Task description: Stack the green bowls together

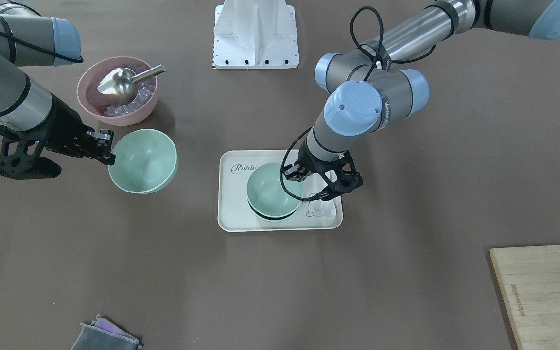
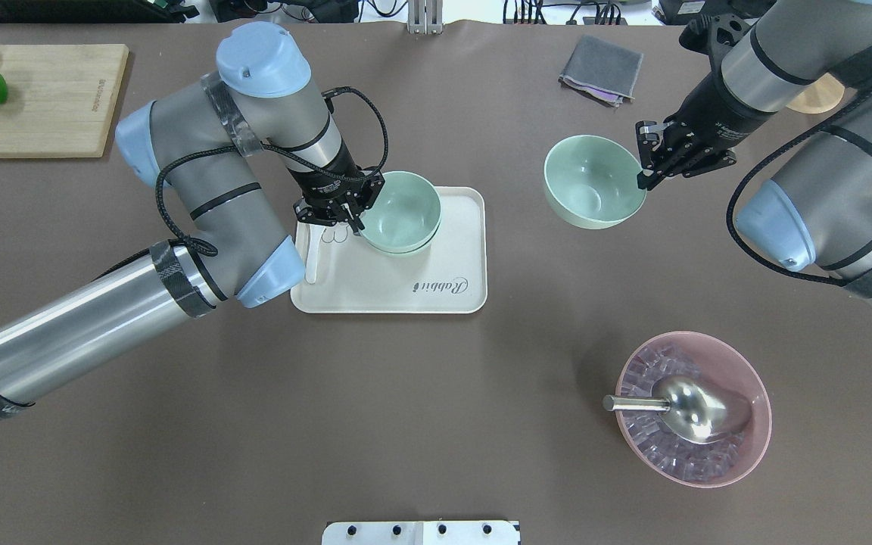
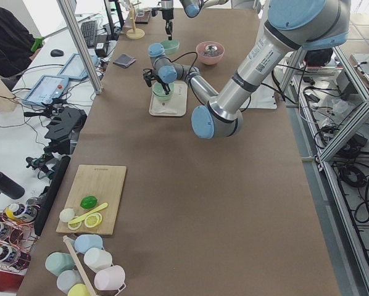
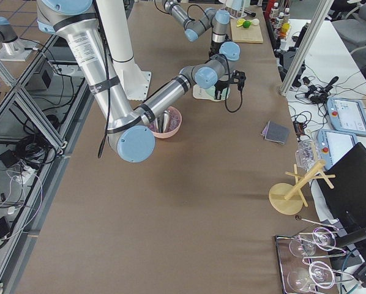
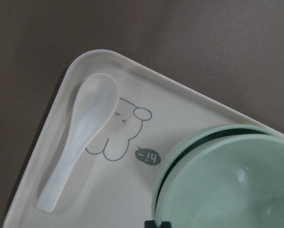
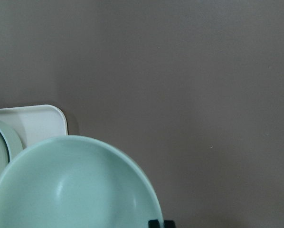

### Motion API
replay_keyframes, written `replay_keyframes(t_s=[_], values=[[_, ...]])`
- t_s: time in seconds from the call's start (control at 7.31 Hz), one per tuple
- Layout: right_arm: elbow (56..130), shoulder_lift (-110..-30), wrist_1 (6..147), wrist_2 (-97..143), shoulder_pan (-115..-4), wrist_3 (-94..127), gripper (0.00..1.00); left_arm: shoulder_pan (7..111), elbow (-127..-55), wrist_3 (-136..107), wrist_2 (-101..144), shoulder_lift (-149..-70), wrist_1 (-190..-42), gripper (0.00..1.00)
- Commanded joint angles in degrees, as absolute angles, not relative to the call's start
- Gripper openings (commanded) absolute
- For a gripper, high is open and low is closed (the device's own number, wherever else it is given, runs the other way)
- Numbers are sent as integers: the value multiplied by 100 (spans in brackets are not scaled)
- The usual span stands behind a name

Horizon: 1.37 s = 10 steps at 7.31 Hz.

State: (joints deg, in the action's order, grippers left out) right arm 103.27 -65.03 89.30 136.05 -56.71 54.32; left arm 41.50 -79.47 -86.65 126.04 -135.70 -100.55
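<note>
Your right gripper is pressed on the rim of the third green bowl. This bowl hangs tilted from it over the right half of the desk, toward the far edge. Its base is clear of the desk.

Your left gripper seems to pinch the rim of the upper green bowl. That bowl sits inside the lower green bowl on the white tray. The tray lies near the middle of the desk, a little toward the left edge. So I judge two bowls are stacked and one is to bring.

To do this step well, I suggest you lift the third green bowl high enough to pass over the tray's rim. Bring it level before you go down, because a tilted bowl can catch on the rim below and push the stack. Center it over the upper green bowl and lower it slowly.

Mind the left gripper: one finger appears to be inside the upper green bowl, and it can block the nesting. I think you should free that rim before the third bowl goes fully in. Mind also the white spoon beside the stack on the tray. The pink bowl with the metal scoop stands near the robot-side edge, well apart from your path.
</note>
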Motion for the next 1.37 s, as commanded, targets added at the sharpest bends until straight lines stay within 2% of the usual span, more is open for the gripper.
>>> replay_keyframes(t_s=[0.0,0.41,0.55,0.68,0.96,1.23], values=[[10327,-6495,8930,13605,-5669,5432,0,4149,-7937,-8666,12560,-13570,-10055,0],[10336,-6504,8930,13605,-5669,5432,0,4131,-7936,-8683,12533,-13570,-10055,0],[10336,-6504,8930,13605,-5669,5432,0,4131,-7963,-8745,12525,-13570,-10063,55],[10345,-6504,8930,13605,-5669,5432,0,4131,-7998,-8745,12524,-13570,-10107,98],[10336,-6495,8930,13614,-5669,5432,0,4174,-8173,-8710,12516,-13562,-10090,98],[10275,-6233,8921,13606,-5538,5719,0,4384,-8864,-8397,12559,-13055,-9950,98]])
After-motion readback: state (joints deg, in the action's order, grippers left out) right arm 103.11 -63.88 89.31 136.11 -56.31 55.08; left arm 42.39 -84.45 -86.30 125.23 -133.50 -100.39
